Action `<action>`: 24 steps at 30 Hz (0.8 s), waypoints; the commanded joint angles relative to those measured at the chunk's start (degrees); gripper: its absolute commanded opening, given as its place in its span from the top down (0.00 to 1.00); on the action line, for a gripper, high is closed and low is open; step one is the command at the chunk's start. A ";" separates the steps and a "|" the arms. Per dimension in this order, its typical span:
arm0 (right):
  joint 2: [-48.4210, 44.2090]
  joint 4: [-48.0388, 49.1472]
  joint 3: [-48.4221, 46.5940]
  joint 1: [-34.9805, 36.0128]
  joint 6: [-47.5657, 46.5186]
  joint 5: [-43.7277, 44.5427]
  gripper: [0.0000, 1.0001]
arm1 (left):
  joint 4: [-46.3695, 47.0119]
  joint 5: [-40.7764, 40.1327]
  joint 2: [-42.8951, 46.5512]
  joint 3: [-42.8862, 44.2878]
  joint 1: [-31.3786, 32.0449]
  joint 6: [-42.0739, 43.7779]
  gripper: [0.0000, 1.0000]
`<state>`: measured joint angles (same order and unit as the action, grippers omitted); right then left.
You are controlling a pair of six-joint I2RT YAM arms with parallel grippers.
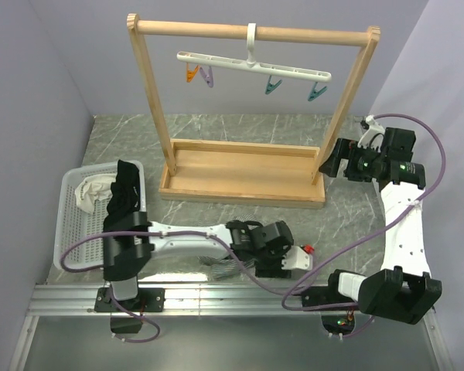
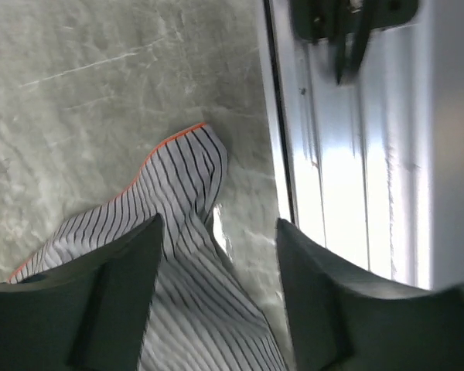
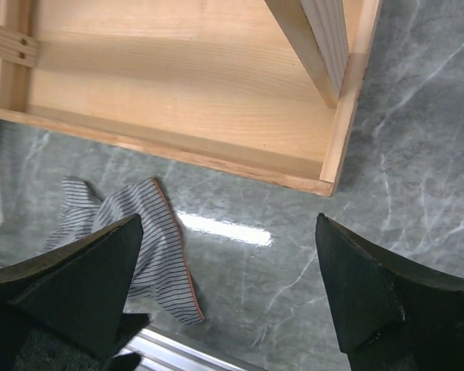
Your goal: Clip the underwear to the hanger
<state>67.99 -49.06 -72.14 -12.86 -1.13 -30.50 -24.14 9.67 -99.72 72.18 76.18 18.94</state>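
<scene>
Grey striped underwear (image 2: 178,201) lying on the tabletop (image 2: 85,93), hanger (image 1: 232,62) up on the wooden frame (image 3: 178,93).
The left claw (image 2: 216,239) is spread wide right over the underwear at the near edge (touching or not, I can't tell). The right claw (image 3: 228,232), spread as well, hangs beside the frame's right post, well apart from the hanger.

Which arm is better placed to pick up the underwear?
Left. The left gripper is open right over the underwear at the near edge; the right gripper sits off by the wooden frame.
</scene>
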 commanded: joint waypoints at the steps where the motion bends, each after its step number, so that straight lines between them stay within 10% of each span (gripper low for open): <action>1: 0.13 -0.42 -3.18 -2.25 1.04 -7.99 0.01 | 2.70 -6.58 -3.27 5.58 2.03 -0.13 0.37; 18: -0.49 0.80 -1.51 -3.66 1.04 -9.05 0.01 | 1.21 -9.49 -16.28 9.02 4.32 0.40 0.54; 24: -0.31 0.98 -1.60 -4.19 1.04 -9.13 0.01 | -1.61 -9.50 -14.99 8.51 3.89 0.66 1.00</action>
<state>68.03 -49.15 -72.71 -16.40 -0.60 -38.70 -23.83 0.56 -115.90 80.66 80.07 19.55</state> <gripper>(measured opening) 0.989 0.043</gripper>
